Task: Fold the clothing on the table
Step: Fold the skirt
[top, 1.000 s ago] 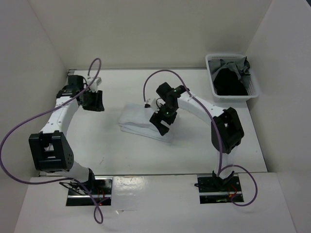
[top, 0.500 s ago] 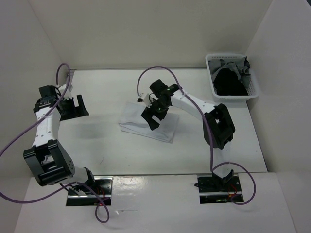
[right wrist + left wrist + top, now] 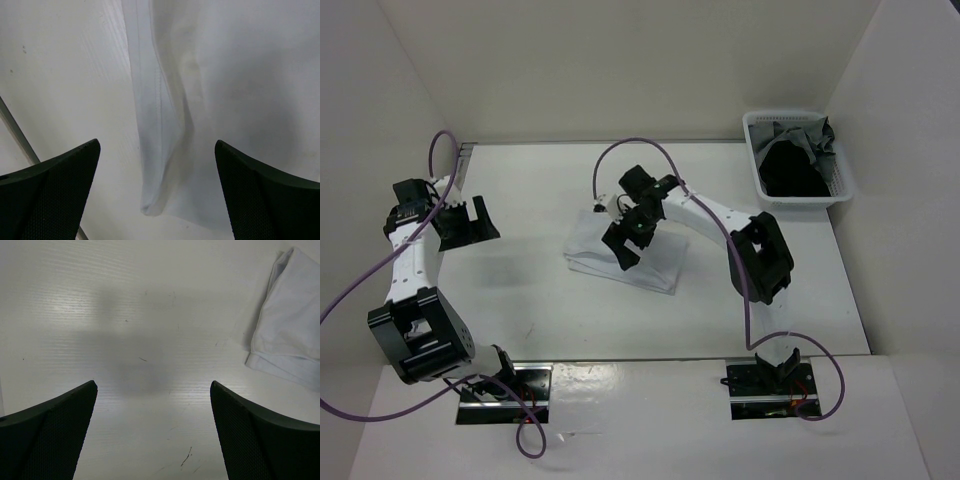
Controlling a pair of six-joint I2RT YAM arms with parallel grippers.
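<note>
One white garment, the clothing [image 3: 660, 268], lies folded into a compact rectangle near the middle of the table [image 3: 540, 290]. It is slightly tilted, its long edges running from upper left to lower right in the top view. Its surface is smooth, with a few soft wrinkles. In the right wrist view a doubled, stitched edge of the clothing [image 3: 225, 90] runs down the middle of the picture and ends in a folded corner.

The right gripper [image 3: 623, 250] hangs over the left half of the garment, with its arm reaching in from the right. Its jaws are spread as wide as they go. Seen from the wrist, the right gripper [image 3: 156, 145] has the stitched edge lying in the gap between its two dark fingers [image 3: 50, 195]. Nothing is pinched, and whether the tips touch the cloth cannot be told.

The left gripper [image 3: 485, 218] is well apart from the garment, over the left side of the table. It is also fully open and holds nothing. In its wrist view, the left gripper [image 3: 152, 385] has only bare tabletop between its fingers, with a corner of the clothing [image 3: 290, 325] at the upper right.

A white plastic basket [image 3: 842, 188] sits at the far right corner. It holds a black garment [image 3: 790, 170] and a grey garment [image 3: 800, 133].
</note>
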